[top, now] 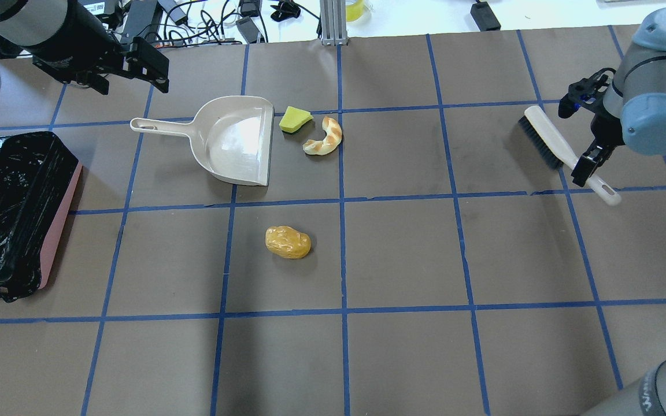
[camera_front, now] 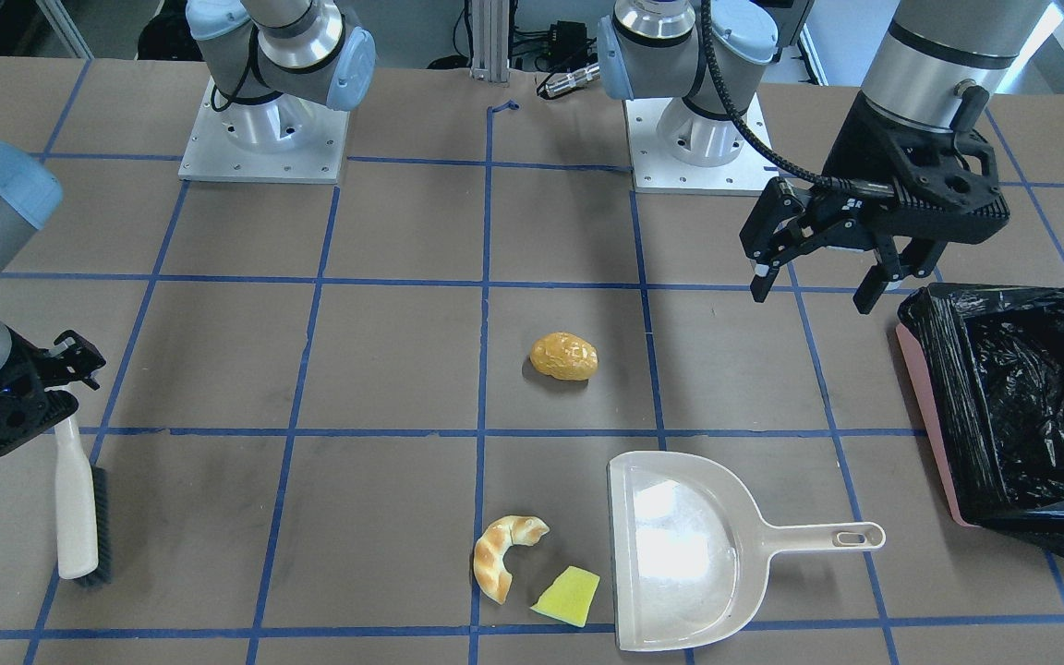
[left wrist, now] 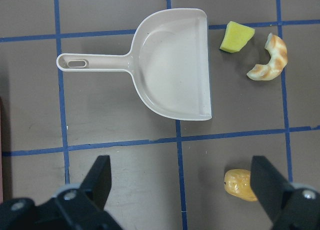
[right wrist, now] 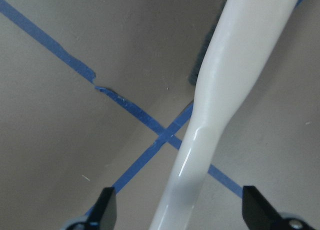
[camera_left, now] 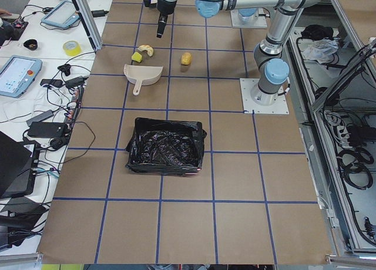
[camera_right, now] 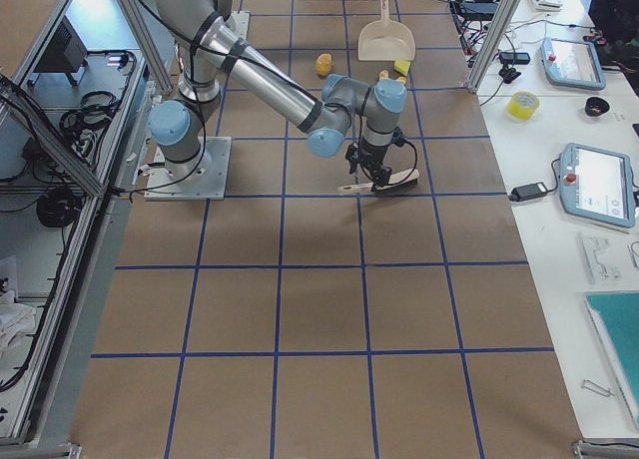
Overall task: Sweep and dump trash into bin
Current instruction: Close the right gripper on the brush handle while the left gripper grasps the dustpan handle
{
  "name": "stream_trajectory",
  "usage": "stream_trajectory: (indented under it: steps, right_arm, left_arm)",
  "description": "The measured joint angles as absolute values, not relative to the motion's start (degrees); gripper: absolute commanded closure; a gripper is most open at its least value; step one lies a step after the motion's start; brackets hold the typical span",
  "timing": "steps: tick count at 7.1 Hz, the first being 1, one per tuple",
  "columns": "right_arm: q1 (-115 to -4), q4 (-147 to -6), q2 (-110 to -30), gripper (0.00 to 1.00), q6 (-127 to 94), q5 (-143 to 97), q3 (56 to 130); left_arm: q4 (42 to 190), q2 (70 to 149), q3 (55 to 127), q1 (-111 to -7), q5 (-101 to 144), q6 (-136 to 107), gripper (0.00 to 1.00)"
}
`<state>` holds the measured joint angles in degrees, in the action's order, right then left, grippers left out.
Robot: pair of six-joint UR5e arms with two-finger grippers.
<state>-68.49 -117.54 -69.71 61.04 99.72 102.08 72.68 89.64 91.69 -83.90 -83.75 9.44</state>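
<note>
The trash lies on the table: a golden bread roll (camera_front: 564, 356) (top: 288, 242), a striped croissant piece (camera_front: 502, 554) (top: 324, 137) and a yellow wedge (camera_front: 568, 596) (top: 295, 119), the last two just off the open mouth of the beige dustpan (camera_front: 689, 545) (top: 235, 141). The pink bin (camera_front: 927, 406) (top: 61, 219), lined with a black bag, stands at the table's left end. My left gripper (camera_front: 814, 291) (top: 132, 81) hovers open and empty above the table near the dustpan handle. My right gripper (top: 583, 132) (right wrist: 175, 210) is open, astride the white handle of the brush (camera_front: 78, 508) (top: 547, 138).
Blue tape lines grid the brown table. The two arm bases (camera_front: 264, 129) (camera_front: 694, 139) stand at the robot's edge. In the left wrist view the dustpan (left wrist: 172, 70), wedge (left wrist: 236, 37), croissant (left wrist: 270, 65) and roll (left wrist: 239, 184) all lie below the gripper.
</note>
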Motion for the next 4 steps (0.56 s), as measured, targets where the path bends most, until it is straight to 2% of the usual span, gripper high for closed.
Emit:
stream_trajectory:
  steps: [2, 4]
  right_arm:
    - [-67.29, -115.4, -69.79, 0.19, 59.29, 101.8, 103.45]
    - [-66.93, -115.04, -69.92, 0.34, 58.29, 103.44, 104.0]
  left_arm:
    - [72.87, 89.04, 92.08, -84.25, -82.84, 9.55, 0.0]
    - [74.84, 90.76, 93.11, -83.83, -83.82, 8.31, 0.0]
